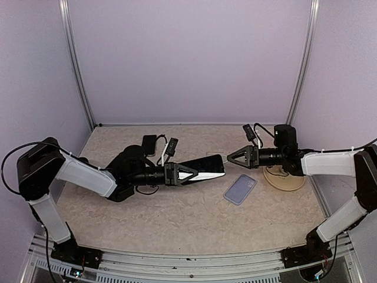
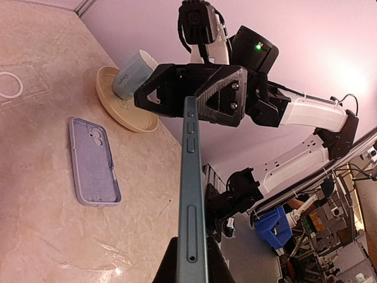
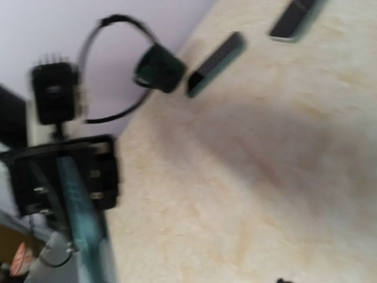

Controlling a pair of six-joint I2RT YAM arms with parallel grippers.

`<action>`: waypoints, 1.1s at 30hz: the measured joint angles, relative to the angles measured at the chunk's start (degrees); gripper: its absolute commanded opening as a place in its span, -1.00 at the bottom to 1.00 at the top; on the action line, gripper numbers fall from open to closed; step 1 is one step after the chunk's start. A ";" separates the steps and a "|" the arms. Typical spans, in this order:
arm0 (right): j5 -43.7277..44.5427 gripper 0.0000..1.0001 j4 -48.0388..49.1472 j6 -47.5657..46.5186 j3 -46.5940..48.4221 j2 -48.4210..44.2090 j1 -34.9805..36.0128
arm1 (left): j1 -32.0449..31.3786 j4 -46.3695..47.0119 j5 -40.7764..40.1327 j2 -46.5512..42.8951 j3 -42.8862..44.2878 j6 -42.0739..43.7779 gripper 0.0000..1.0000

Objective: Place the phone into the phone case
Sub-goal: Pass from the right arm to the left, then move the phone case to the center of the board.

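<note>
The phone (image 1: 206, 167) is a dark, slim slab held edge-up above the table, with my left gripper (image 1: 184, 173) shut on its near end. The left wrist view has the phone (image 2: 193, 188) edge-on, clamped between my fingertips (image 2: 166, 264). My right gripper (image 1: 231, 158) stands open right at the phone's far end, its black fingers (image 2: 224, 94) spread on either side of the phone's tip. The lavender phone case (image 1: 240, 188) lies open side up on the table, below and to the right of the phone; this case (image 2: 94, 162) is empty. The right wrist view is blurred, with the teal phone (image 3: 82, 230) at lower left.
A beige dish (image 1: 291, 184) with a white cup (image 2: 134, 73) lying on it sits under the right arm, just right of the case. A small black object (image 1: 149, 143) lies at the back of the table. Two dark bars (image 3: 215, 63) lie on the tabletop.
</note>
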 measured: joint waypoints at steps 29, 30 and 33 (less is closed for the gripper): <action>36.81 -0.10 -35.85 -19.56 14.10 9.97 -3.54 | -1.60 -9.99 -11.06 -10.99 -8.81 2.71 -1.00; 37.40 -0.11 -36.57 -20.06 14.51 10.58 -3.54 | -1.57 -10.21 -11.17 -11.19 -8.98 2.71 -1.00; 38.47 -0.11 -38.01 -21.22 15.54 12.63 -3.54 | -1.57 -10.80 -11.47 -11.74 -9.29 2.73 -1.00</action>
